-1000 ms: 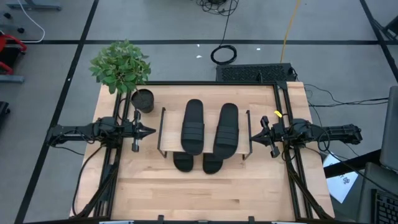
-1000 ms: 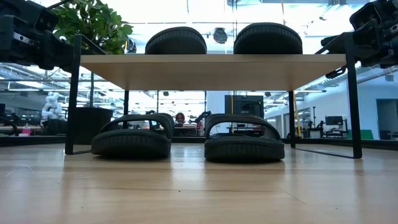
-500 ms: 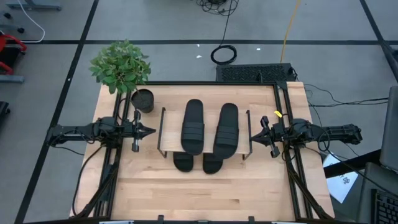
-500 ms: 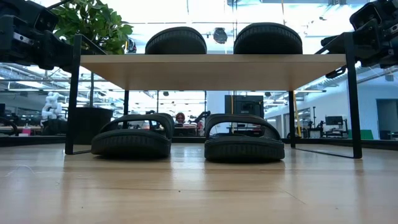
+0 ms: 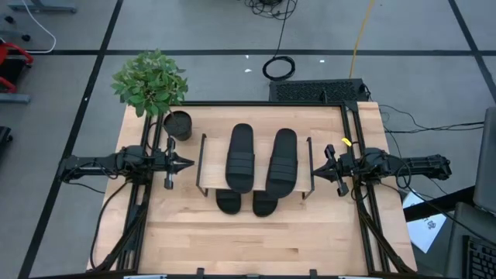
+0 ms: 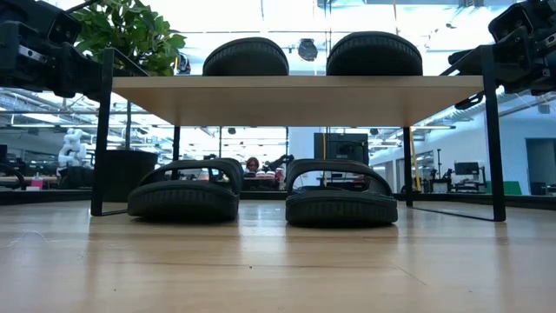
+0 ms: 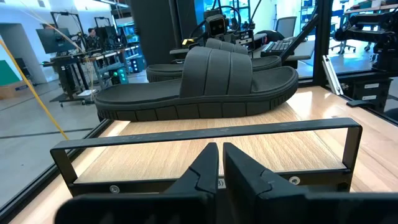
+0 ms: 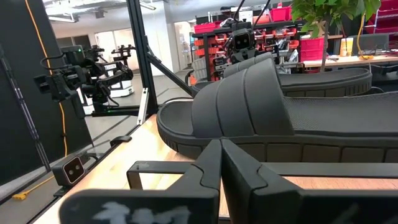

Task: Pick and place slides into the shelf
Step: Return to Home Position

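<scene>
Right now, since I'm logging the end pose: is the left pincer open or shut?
Shut. In the left wrist view the left pincer shows both fingers closed together, nothing between them, short of the shelf.

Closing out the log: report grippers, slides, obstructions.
Left gripper shut, empty, left of shelf. Right gripper shut, empty, right of it. Top slides on it, lower slides underneath. Nothing in the way.

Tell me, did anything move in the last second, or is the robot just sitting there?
Nothing visibly changed. The left gripper and right gripper stay shut and empty, one at each end of the shelf. Two slides remain on its top board, and two more slides sit on the table beneath it.
</scene>
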